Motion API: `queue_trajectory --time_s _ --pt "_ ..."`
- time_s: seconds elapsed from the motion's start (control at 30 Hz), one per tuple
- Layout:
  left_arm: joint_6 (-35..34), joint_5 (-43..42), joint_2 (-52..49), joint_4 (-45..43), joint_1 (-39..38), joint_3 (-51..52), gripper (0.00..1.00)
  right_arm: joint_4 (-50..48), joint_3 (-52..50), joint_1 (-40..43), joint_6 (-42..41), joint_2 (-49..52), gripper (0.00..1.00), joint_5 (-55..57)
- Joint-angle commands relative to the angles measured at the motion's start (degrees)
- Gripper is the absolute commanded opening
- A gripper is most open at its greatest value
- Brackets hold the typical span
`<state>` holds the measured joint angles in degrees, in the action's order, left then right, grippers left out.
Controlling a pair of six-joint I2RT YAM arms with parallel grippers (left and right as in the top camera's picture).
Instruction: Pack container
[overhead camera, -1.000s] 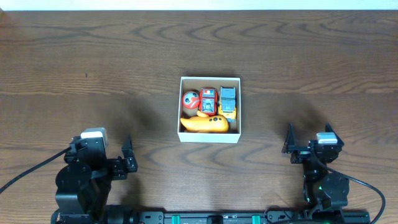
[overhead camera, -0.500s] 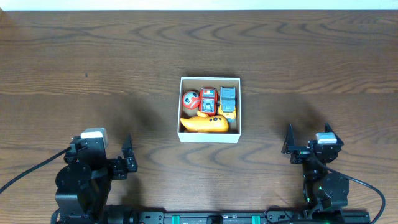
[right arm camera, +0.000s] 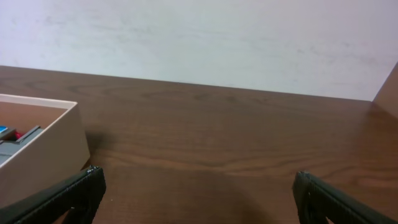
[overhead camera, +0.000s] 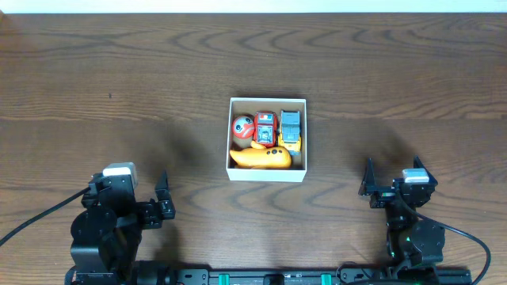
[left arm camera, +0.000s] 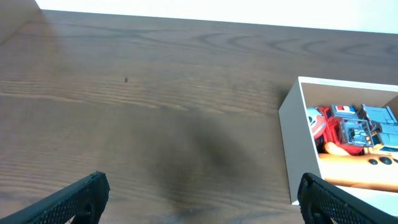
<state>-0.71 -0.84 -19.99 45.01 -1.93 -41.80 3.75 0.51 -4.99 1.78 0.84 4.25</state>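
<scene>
Container point(overhead camera: 267, 175) sits upright mid-desk point(overhead camera: 95, 71), white walls, packed with toys. Left gripper point(left arm camera: 202, 193) and right gripper point(right arm camera: 198, 186) are both spread wide, holding nothing, low near the front edge, well apart from the container on either side. Inside: orange toy point(overhead camera: 260, 158) along the front wall; behind it a row of red ball point(overhead camera: 242, 126), red car point(overhead camera: 264, 125), blue-grey truck point(overhead camera: 291, 127).

both arms sit folded low on the near side of the container point(overhead camera: 267, 176), well apart from it. the left arm point(overhead camera: 99, 233) is off to its left and the right arm point(overhead camera: 412, 237) is off to its right. the left gripper point(left arm camera: 202, 196) and the right gripper point(right arm camera: 199, 190) point forward, past it on either side, each with fingers spread wide and nothing between them.
</scene>
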Motion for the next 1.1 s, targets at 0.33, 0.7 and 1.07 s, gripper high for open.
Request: queue_trajectory --time_s 0.33,0.7,1.07 --pt "1.0 1.1 12.0 6.2 -0.1 7.2 0.98 0.2 -0.2 0.6 0.6 -0.5 0.99 -0.6" --pt "1.9 0.1 19.9 -20.1 -0.1 27.3 0.98 0.2 -0.2 0.6 0.6 -0.5 0.99 -0.7" --pt "10.1 0.0 19.9 -46.0 -0.1 40.8 0.98 0.2 -0.2 0.6 0.6 -0.5 0.99 -0.6"
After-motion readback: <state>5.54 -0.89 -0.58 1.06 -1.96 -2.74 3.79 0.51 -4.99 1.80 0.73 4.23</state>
